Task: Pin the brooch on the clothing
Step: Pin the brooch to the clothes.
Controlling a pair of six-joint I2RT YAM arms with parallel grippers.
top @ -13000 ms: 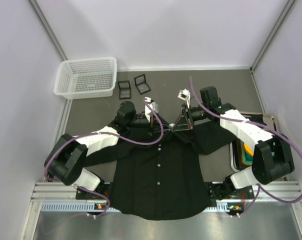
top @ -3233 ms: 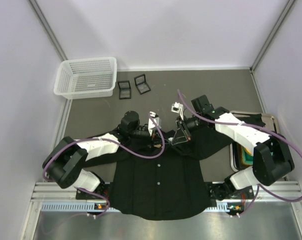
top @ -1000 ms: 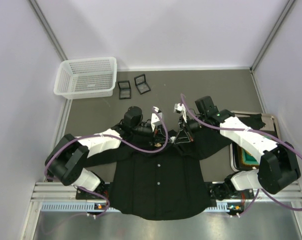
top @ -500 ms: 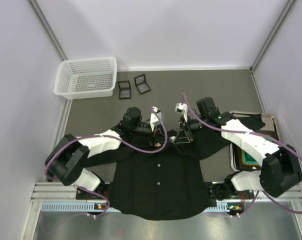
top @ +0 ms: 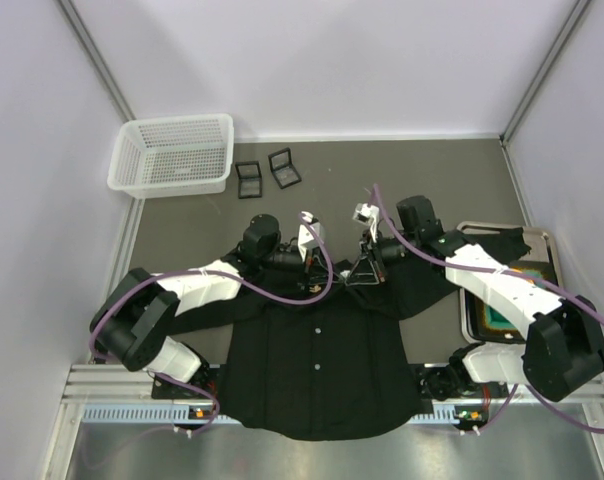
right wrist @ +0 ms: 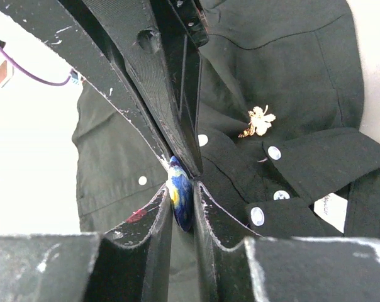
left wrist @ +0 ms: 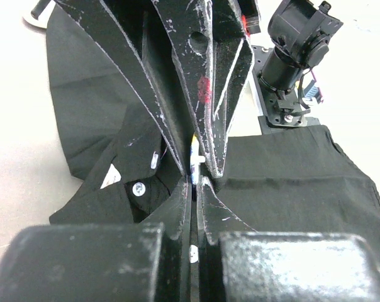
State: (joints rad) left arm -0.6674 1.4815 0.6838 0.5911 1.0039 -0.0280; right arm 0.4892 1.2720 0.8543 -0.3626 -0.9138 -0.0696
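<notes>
The clothing (top: 317,370) is a black button-up shirt lying flat between the arm bases, collar toward the far side. My right gripper (top: 362,278) hovers over the collar's right side. In the right wrist view it (right wrist: 182,189) is shut on the brooch (right wrist: 180,195), a round blue and yellow disc held edge-on above the black cloth (right wrist: 114,157). My left gripper (top: 304,280) is at the collar's left side. In the left wrist view its jaws (left wrist: 195,173) are pressed together over the shirt (left wrist: 290,182), with a small white and blue bit at the tips that I cannot identify.
A gold flower-shaped brooch (right wrist: 259,121) sits on the shirt near the white buttons (right wrist: 257,216). A white mesh basket (top: 172,155) stands far left, with two small black boxes (top: 249,178) (top: 284,167) beside it. A metal tray (top: 470,318) lies under the right arm.
The right arm has swung its elbow outward to the right, and its gripper has drifted slightly over the collar with the brooch. The left arm has barely shifted.
</notes>
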